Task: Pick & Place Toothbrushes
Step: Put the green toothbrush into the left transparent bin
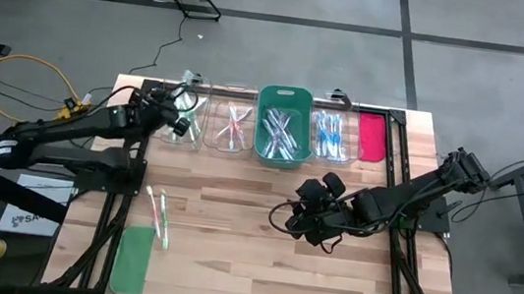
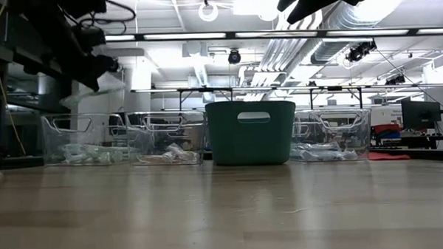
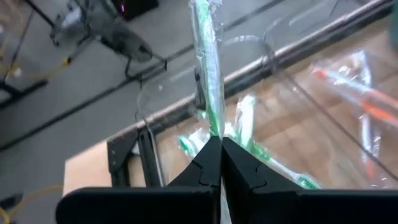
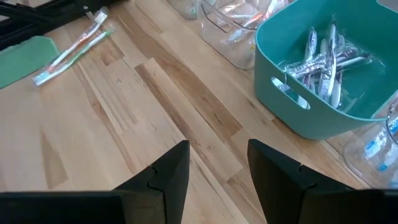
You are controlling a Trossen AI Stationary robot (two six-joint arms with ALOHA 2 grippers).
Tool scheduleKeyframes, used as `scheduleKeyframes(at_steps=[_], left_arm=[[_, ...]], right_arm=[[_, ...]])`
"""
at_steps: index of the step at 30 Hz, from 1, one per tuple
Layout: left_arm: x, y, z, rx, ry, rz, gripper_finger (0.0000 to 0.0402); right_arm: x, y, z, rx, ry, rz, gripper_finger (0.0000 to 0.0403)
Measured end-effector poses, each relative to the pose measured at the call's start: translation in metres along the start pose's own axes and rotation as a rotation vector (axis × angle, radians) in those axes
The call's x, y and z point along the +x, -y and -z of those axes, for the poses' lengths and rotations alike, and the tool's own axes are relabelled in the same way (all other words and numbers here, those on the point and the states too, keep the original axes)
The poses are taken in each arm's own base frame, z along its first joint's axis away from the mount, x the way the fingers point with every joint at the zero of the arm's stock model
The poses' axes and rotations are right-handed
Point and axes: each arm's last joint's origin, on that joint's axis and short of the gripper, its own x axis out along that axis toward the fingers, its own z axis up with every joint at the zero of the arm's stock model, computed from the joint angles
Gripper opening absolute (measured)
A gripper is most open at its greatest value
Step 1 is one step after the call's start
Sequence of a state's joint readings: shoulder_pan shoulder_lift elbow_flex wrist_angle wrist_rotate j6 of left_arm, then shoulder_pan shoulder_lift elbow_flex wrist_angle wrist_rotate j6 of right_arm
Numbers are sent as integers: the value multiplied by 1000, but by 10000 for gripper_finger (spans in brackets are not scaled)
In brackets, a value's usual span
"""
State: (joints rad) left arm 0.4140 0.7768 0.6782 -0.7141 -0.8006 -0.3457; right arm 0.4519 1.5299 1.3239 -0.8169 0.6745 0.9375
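Left end effector (image 1: 181, 110) hangs pinched tight above the leftmost clear bin (image 1: 189, 122); right end effector (image 1: 295, 220), fingers parted, hovers well apart from that bin.

1 teal bin (image 1: 286, 102), 3 clear bins (image 1: 236, 114), 2 flat lids (image 1: 133, 260).

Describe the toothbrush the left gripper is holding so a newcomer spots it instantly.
Find the row of bins along the table's far edge; the left gripper hangs over the leftmost clear bin. Pinched there is the wrapped green toothbrush, the only one off any surface.
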Motion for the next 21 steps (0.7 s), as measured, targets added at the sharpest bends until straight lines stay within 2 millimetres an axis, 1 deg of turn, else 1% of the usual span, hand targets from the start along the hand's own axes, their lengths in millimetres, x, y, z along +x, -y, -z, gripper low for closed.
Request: scheduleKeyframes(at_steps=[3,6,10,13,17,21], left_arm=[[13,3,1,-6,-46,-15,0],[23,4,2,-49,-79,-38,0],[29,5,1,-69,-99,-29,0],[29,6,2,-65,-108,-12,8],[29,6,2,6,-110,-6,37],[29,6,3,7,-120,11,83]], right_arm=[[0,0,0,0,0,0,155],[0,0,0,-1,0,0,155],[0,0,0,-1,-2,-1,155],[0,0,0,-1,-3,-1,155],[0,0,0,-2,-3,-1,155],[0,0,0,-2,-3,-1,155]])
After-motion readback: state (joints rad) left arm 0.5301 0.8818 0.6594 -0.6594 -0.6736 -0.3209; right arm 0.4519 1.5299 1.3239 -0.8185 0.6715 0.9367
